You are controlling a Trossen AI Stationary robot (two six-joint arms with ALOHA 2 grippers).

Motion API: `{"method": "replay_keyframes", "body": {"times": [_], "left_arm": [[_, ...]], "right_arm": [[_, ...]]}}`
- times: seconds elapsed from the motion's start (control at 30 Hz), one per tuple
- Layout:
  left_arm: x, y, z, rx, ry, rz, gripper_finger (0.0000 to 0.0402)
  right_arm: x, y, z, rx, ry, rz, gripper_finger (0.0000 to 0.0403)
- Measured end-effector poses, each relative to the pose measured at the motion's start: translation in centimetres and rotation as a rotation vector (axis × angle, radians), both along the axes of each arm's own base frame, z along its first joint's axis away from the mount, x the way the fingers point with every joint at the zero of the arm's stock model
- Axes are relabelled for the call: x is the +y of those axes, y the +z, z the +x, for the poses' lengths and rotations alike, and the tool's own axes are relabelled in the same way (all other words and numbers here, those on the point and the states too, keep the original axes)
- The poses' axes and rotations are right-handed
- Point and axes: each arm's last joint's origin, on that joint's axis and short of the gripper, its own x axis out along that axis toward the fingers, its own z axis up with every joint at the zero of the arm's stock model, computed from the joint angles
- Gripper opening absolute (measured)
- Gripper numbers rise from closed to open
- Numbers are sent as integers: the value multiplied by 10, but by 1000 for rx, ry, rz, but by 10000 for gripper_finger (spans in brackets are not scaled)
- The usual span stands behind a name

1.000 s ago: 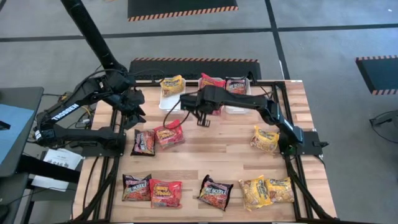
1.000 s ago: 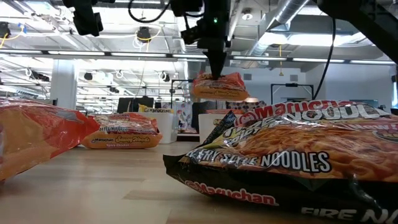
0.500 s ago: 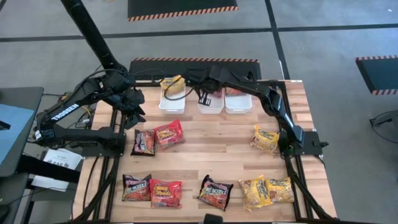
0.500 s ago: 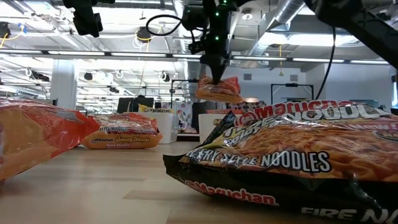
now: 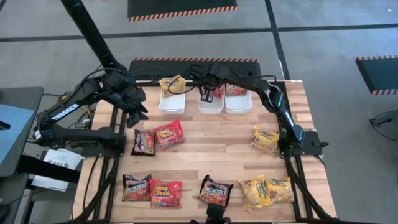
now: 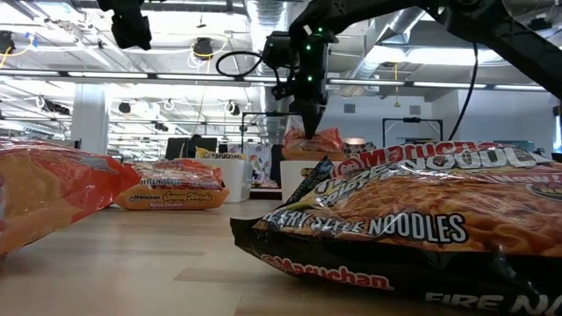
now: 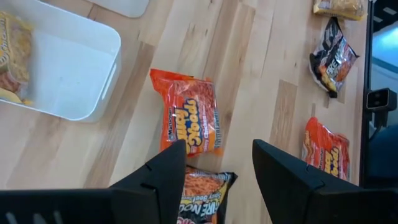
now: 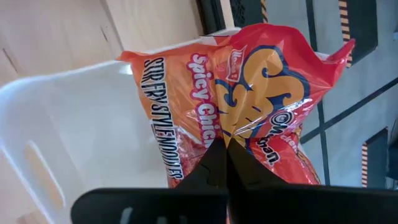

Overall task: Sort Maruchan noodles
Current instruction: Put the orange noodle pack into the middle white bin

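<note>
Overhead, right end effector (image 5: pixel 207 94) pinching red noodle packet (image 8: pixel 242 99), hanging over middle bin (image 5: pixel 211 106)

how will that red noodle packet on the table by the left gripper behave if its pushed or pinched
The red packet lies flat on the wood, so it would probably slide rather than roll or tip. Its glossy crinkled wrap looks slippery. The similar red packet pinched by the right gripper hangs without much sag, so it is likely light and fairly stiff.

bins (image 5: pixel 211 106) at table's (image 5: pixel 211 152) back | packets (image 5: pixel 216 191) in front (scattered)
</note>
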Motion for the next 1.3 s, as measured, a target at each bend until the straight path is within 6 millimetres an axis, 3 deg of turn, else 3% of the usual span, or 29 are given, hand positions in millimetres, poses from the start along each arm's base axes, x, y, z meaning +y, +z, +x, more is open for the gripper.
{"method": "replay_keyframes", "body": {"times": [0.63,1.0,1.3], "left_arm": [[3,2,2,-8,91,14,171],[3,2,2,-15,114,1,171],[4,2,2,-10,124,9,171]], "right_arm": [[-3,-25,0,50,37,0,13],[-14,-23,-1,11,19,-24,106],[-11,-9,-4,28,5,-15,142]]}}
